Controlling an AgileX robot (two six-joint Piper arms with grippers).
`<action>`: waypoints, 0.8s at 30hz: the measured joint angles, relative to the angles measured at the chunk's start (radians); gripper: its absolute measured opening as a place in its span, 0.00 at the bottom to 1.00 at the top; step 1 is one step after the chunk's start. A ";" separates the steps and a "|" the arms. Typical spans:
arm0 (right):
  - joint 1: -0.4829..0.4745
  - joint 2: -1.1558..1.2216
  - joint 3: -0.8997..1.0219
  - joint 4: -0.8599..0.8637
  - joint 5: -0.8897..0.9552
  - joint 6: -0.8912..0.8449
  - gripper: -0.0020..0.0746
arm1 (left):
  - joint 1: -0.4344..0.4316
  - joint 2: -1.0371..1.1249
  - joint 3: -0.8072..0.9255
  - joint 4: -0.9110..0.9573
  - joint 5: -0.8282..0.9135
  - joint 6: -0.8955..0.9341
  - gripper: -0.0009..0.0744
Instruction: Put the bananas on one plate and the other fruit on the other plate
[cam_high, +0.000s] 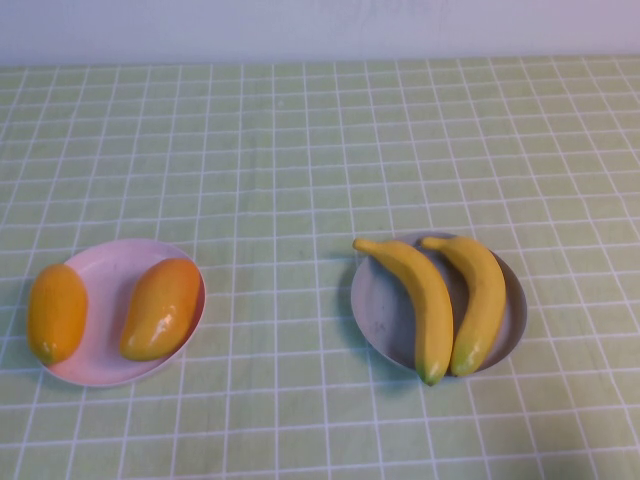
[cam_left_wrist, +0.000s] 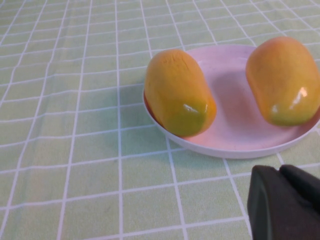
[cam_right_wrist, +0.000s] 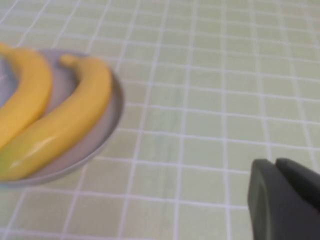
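Observation:
Two bananas (cam_high: 428, 300) (cam_high: 481, 297) lie side by side on the grey-blue plate (cam_high: 383, 312) at the right. Two mango-like fruits (cam_high: 57, 312) (cam_high: 162, 307) lie on the pink plate (cam_high: 110, 275) at the left; the left one rests over its rim. Neither gripper shows in the high view. In the left wrist view my left gripper (cam_left_wrist: 280, 170) is shut and empty, back from the pink plate (cam_left_wrist: 235, 137) and its mangoes (cam_left_wrist: 177, 92) (cam_left_wrist: 285, 80). In the right wrist view my right gripper (cam_right_wrist: 276, 162) is shut and empty, apart from the grey-blue plate (cam_right_wrist: 109, 122) and bananas (cam_right_wrist: 70, 120).
A green checked cloth (cam_high: 300, 150) covers the whole table. A pale wall (cam_high: 320, 25) runs along the far edge. Nothing else stands on the cloth.

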 joint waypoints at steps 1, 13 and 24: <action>-0.030 -0.036 0.038 0.000 -0.037 0.000 0.01 | 0.000 0.000 0.000 0.000 0.000 0.000 0.01; -0.155 -0.456 0.227 0.074 -0.089 0.000 0.01 | 0.000 0.000 0.000 0.000 0.000 0.000 0.01; -0.151 -0.501 0.227 0.077 0.123 -0.001 0.01 | 0.000 0.000 0.000 0.002 0.000 0.000 0.01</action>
